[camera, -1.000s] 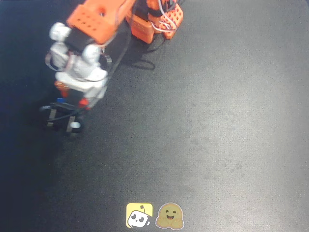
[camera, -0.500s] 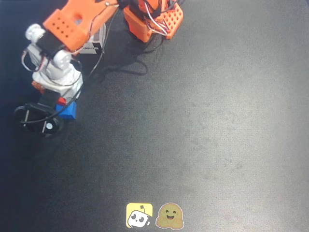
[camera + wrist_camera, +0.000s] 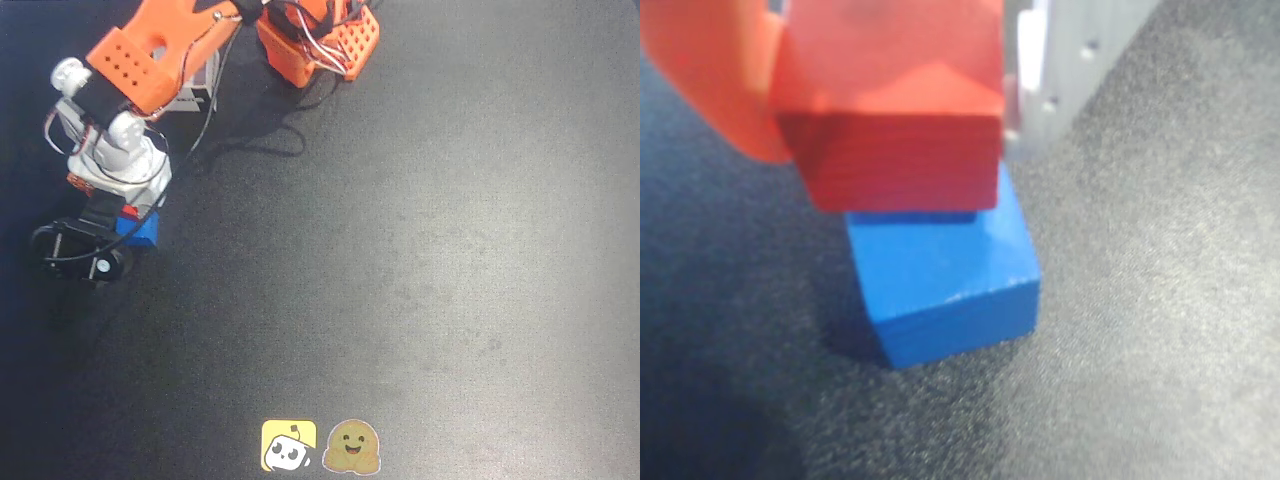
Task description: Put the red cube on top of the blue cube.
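Dark tabletop (image 3: 420, 280), far left in overhead view: pincer (image 3: 890, 90) holds red cube (image 3: 895, 120) w/ blue cube (image 3: 945, 275) directly below; can't tell if touching.

The red cube (image 3: 895, 120) and the blue cube (image 3: 945, 275) are finished in plain matt faces. The table (image 3: 430, 250) is covered in a dark, finely grained, matt surface. The arm (image 3: 150, 55) is built from orange and white plastic, lightly glossy.
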Motion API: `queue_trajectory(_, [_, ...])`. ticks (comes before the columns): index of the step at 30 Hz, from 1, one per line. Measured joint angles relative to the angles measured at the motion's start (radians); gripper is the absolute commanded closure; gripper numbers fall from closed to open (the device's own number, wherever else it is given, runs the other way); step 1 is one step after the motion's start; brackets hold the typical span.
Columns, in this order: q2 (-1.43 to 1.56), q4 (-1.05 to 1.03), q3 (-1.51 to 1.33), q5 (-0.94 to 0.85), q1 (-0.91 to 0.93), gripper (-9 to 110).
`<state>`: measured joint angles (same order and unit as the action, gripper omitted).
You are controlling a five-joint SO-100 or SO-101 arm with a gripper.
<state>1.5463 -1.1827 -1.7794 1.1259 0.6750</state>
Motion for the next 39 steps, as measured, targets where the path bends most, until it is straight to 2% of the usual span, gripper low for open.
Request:
queue_trajectory(33, [-0.069,0.046,0.055,0.092,-0.018,94])
queue_trajectory(39, [-0.075,0.046,0.055,0.1,-0.018,90])
